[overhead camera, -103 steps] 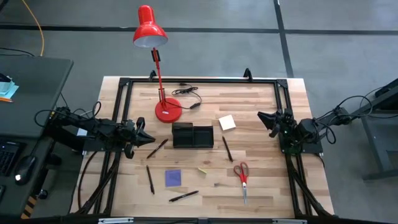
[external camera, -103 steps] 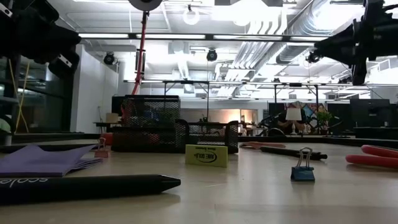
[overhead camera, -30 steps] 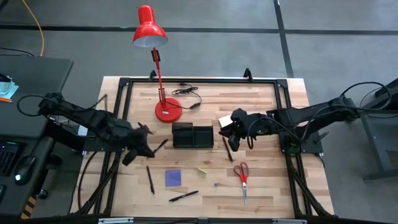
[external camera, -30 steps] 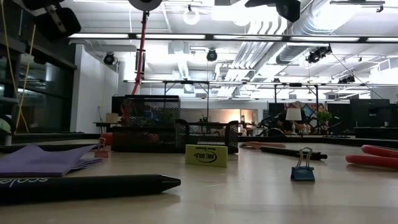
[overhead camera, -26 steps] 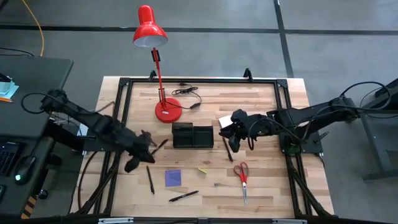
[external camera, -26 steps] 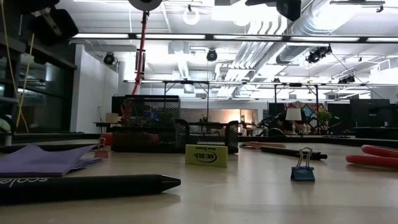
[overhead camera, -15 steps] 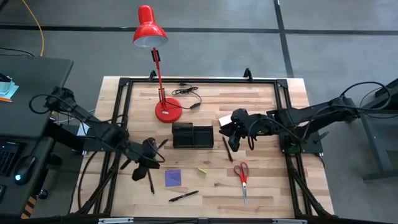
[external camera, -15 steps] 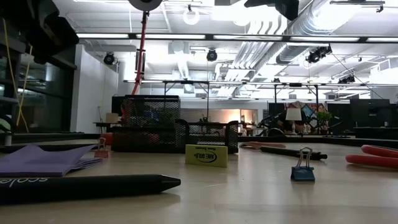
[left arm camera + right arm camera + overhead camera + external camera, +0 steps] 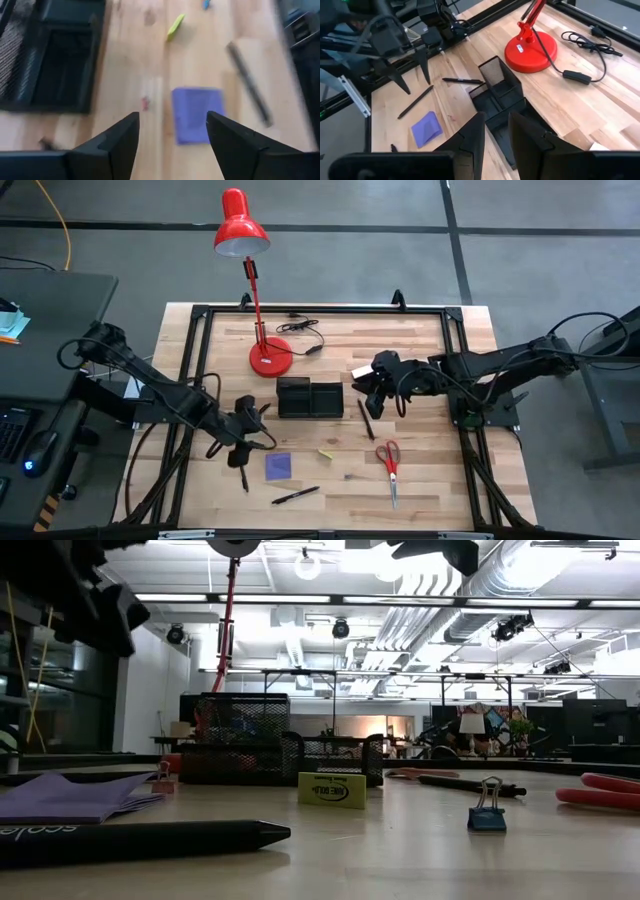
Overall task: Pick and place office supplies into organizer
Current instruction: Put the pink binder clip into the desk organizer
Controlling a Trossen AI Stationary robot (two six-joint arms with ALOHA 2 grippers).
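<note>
The left tool (image 9: pixel 243 442) hangs over the near-left part of the desk (image 9: pixel 420 480), its two fingers (image 9: pixel 120 145) spread wide and holding nothing. In the left wrist view the purple note pad (image 9: pixel 196 114) lies flat between those fingers, so the wide spread looks set to take the pad by its edges. A dark pen (image 9: pixel 241 467) lies just beside that tool, and another pen (image 9: pixel 295 495) rests nearer the desk's front edge.

The organizer (image 9: pixel 309 397) stands mid-desk, in front of the red lamp base (image 9: pixel 270 357); its compartments appear empty. It sits between the two arms, within reach of either.

The right tool (image 9: pixel 375 392) hovers just right of the organizer, beside the pale yellow note pad (image 9: pixel 362 372) and a third pen (image 9: pixel 365 419). Its fingers (image 9: pixel 470 137) stand narrowly apart with nothing between them. The red-handled scissors (image 9: pixel 389 465) lie flat, well apart from the organizer, untouched.
</note>
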